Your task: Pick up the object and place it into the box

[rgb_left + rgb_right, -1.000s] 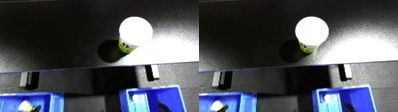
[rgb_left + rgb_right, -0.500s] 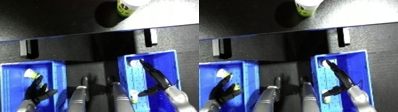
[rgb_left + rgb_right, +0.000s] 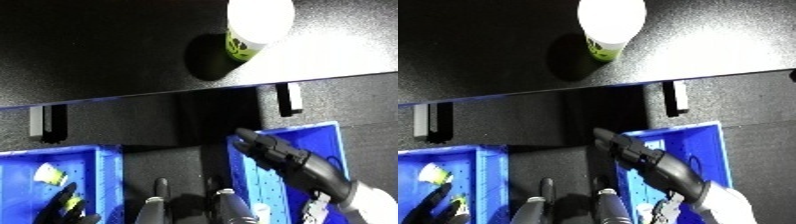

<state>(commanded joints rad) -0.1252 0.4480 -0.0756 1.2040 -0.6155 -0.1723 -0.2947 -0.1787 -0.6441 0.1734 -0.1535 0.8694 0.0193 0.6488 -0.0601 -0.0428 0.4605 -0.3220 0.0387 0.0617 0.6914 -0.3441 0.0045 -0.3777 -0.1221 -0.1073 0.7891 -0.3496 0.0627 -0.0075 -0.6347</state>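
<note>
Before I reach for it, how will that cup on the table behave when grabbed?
The cup stands upright and looks taller than its base is wide, so a sideways nudge would probably tip it. Its round wall suggests it would roll once down. It looks light. The right hand is still over the right bin, fingers straight.

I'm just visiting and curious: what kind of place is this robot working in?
Probably a lab or test workstation, not a home: a plain black table holds one white-lidded cup, and blue plastic bins sit below its edge, with the robot's right hand reaching over one.
</note>
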